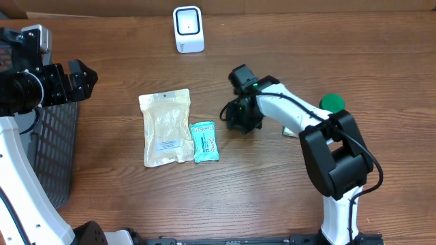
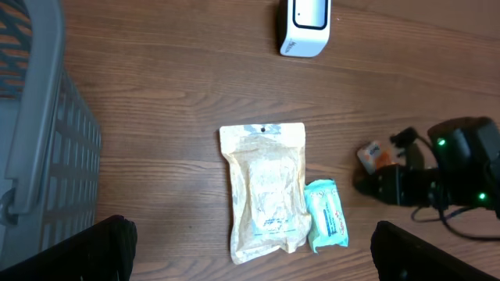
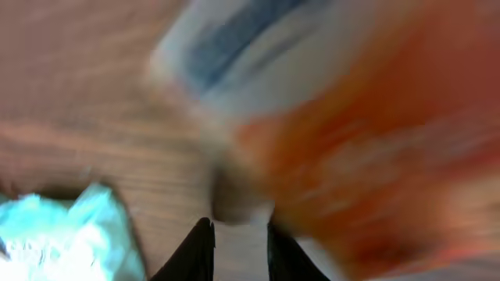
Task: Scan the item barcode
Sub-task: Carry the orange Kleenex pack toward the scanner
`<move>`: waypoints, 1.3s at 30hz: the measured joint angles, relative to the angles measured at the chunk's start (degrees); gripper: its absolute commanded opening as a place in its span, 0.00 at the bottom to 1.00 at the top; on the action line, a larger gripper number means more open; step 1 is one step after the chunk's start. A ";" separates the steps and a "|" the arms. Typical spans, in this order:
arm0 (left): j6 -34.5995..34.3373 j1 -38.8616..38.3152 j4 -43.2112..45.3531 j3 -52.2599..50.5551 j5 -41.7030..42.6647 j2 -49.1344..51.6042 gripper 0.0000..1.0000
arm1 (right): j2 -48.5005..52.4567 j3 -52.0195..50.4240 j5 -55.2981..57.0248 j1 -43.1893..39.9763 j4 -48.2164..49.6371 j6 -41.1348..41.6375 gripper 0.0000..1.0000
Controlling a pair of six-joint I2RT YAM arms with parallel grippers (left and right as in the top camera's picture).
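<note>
Right pincer at orange packet, grasp unclear; packet only in wrist views; left pincer released.

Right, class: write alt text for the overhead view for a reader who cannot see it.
The right gripper is down at a wooden table, just right of a beige pouch and a small teal packet lying side by side. A white scanner stands at the far edge; the left gripper is open near a dark mesh basket.

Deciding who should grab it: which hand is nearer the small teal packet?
Right. The right hand sits close beside the teal packet; the left hand hangs far off by the basket, past the beige pouch.
</note>
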 measured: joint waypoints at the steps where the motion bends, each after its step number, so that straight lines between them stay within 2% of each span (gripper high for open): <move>1: 0.00 0.00 0.00 0.00 0.00 0.00 1.00 | 0.00 0.00 0.66 -0.79 0.13 0.35 0.17; 9: 0.00 0.00 0.02 0.00 0.00 0.00 0.99 | -0.09 0.00 5.79 -9.60 3.67 -0.50 0.13; 16: 0.00 0.00 0.04 0.00 0.00 0.00 1.00 | 0.02 -0.24 -0.70 -15.58 20.06 -7.78 0.15; 17: 0.00 0.00 0.00 0.00 0.00 0.00 1.00 | 0.02 -0.24 -1.70 -15.63 21.59 -8.39 0.18; 20: 0.00 0.00 0.00 0.00 0.00 0.00 0.99 | 0.02 0.13 -4.35 -15.61 19.96 -9.55 0.27; 23: 0.00 0.00 0.00 0.00 0.00 0.00 1.00 | 0.02 1.36 -7.17 -15.56 13.62 -9.55 0.31; 26: 0.00 0.00 0.02 0.00 -0.02 0.00 0.99 | 0.02 3.85 -8.63 -15.56 7.98 -7.50 0.31; 32: 0.00 0.00 0.02 0.00 0.00 0.00 1.00 | 0.02 4.68 -9.77 -15.23 2.84 -3.50 0.31; 39: 0.00 0.00 0.02 0.00 0.00 0.00 1.00 | 0.02 2.71 -9.44 -13.31 7.76 0.94 0.29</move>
